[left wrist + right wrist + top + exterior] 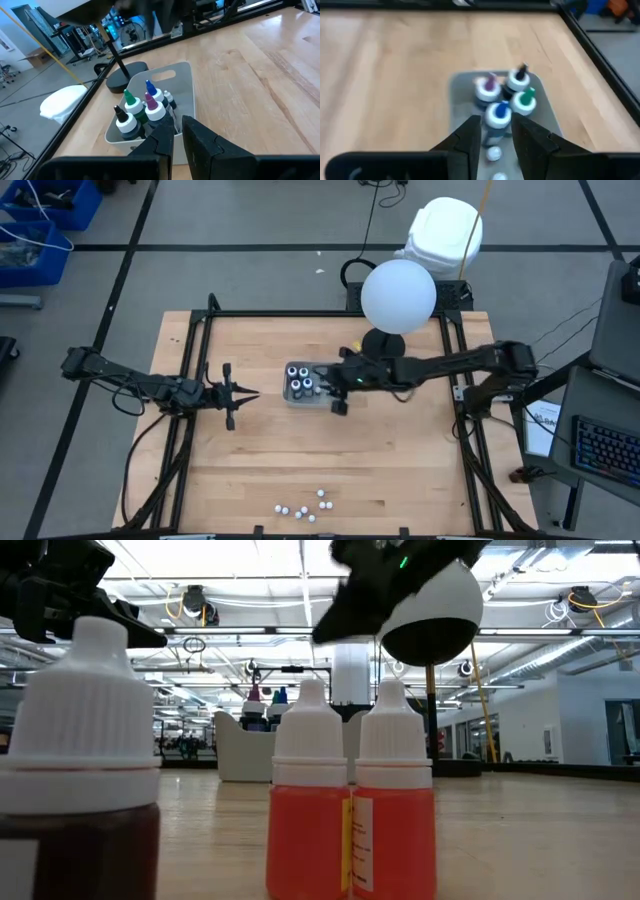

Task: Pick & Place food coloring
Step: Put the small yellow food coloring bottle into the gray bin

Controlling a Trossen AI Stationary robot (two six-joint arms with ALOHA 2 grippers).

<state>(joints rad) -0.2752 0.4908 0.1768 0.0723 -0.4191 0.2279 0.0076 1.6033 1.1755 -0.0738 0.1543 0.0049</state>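
Observation:
A small grey tray [322,369] sits mid-table with several bottles of food coloring [300,381] standing upright in it, their white caps tipped black, green, purple and blue [142,107]. More white-capped bottles [305,506] stand by the near edge; in the low view one is brown [80,760] and two are orange [350,800]. My right gripper [333,384] hovers open just above the tray's right side; the blue-tipped bottle [498,113] shows beyond its fingertips [496,131]. My left gripper [255,393] waits slightly open, left of the tray [186,82].
A large white globe on a black stand [397,295] rises just behind the tray, close over my right arm. A black frame [300,315] edges the table. Bare wood lies between the tray and the near-edge bottles.

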